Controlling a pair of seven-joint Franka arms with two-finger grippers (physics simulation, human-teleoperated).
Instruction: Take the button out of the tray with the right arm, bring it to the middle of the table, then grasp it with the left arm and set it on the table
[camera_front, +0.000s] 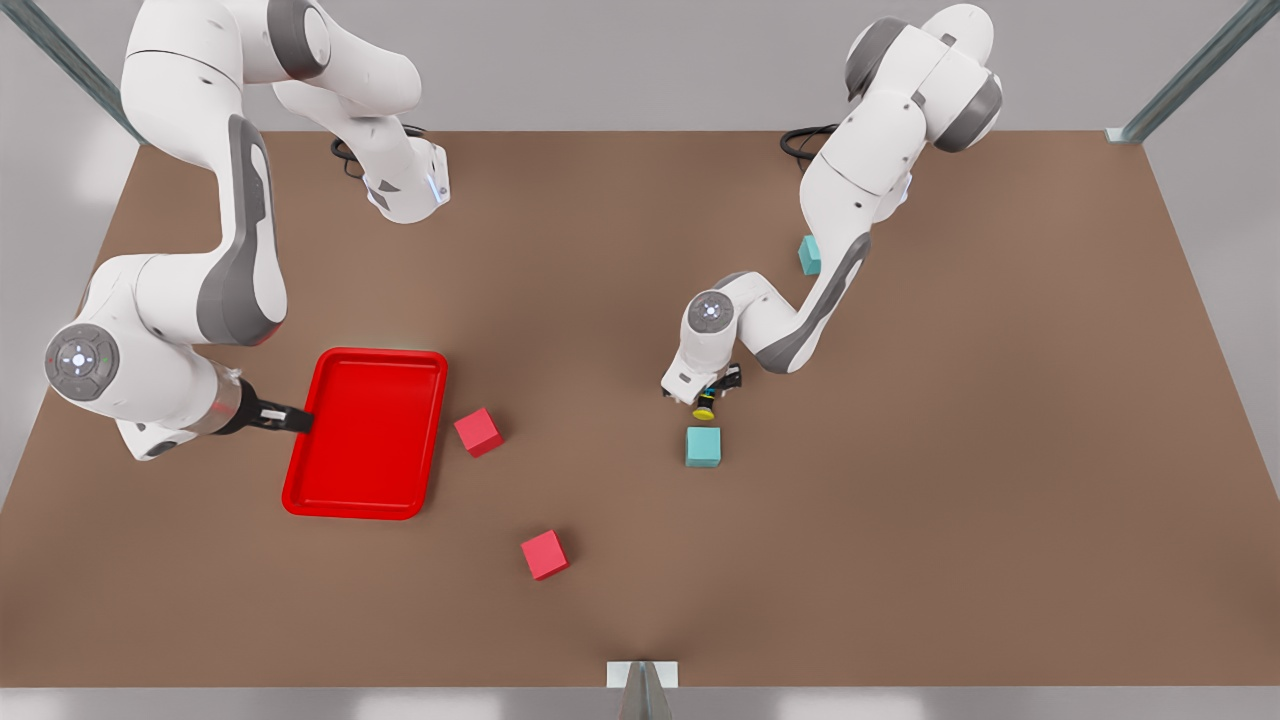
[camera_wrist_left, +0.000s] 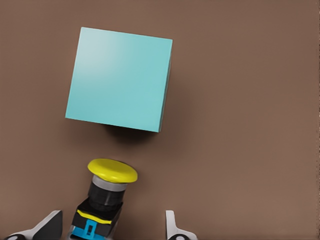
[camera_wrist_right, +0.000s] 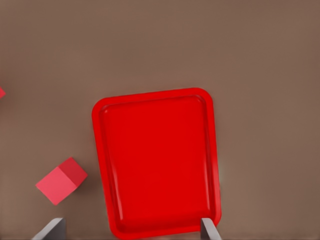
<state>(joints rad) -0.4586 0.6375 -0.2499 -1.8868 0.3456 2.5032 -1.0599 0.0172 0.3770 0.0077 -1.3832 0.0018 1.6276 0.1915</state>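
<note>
The button (camera_front: 704, 405) has a round yellow cap and a dark body, and it sits near the middle of the table (camera_front: 900, 500), just behind a teal cube (camera_front: 703, 446). My left gripper (camera_front: 712, 390) is low over it on the front view's right. In the left wrist view the button (camera_wrist_left: 106, 192) lies between the left gripper's (camera_wrist_left: 112, 222) spread fingers (camera_wrist_left: 50, 225), with a wide gap on one side, so the gripper is open. The red tray (camera_front: 370, 430) holds nothing. At the tray's left rim hangs my right gripper (camera_front: 288, 415), open; its fingertips (camera_wrist_right: 207, 230) frame the tray (camera_wrist_right: 155, 165).
Two red cubes lie near the tray, one (camera_front: 478, 431) beside its right rim and one (camera_front: 544, 554) nearer the front edge. A second teal cube (camera_front: 809, 255) sits behind the left arm. The teal cube (camera_wrist_left: 120, 80) is close ahead of the button.
</note>
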